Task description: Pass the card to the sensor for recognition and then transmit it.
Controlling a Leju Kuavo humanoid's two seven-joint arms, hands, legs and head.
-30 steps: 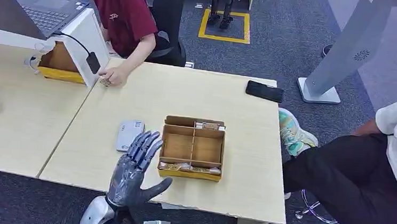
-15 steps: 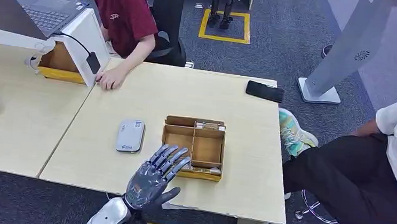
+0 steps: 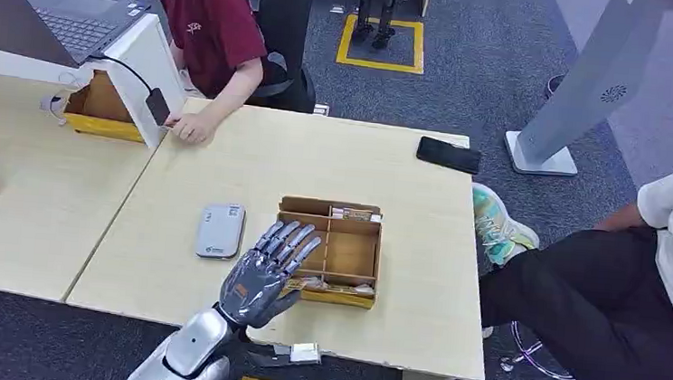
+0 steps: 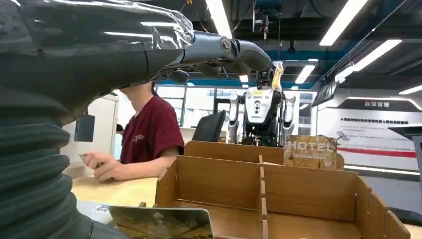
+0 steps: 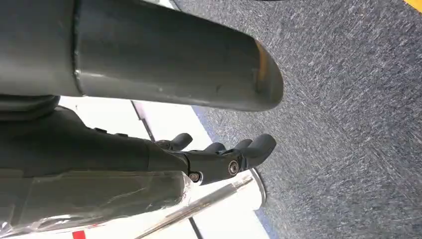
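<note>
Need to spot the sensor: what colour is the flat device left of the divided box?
Light grey sensor, clearest in the head view.

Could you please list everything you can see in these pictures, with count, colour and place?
Divided box: one, brown cardboard, table middle, cards in its near and far slots.
Sensor: one, grey, flat on the table beside the box.
Phone: one, black, far table edge.
Laptop: one, grey, far left.
Tables: two, light wood, joined.
People: two, one in red seated opposite, one in white and black at right.
Left hand: grey, fingers spread over the box's near edge.
Right hand: dark, hanging above carpet.
</note>
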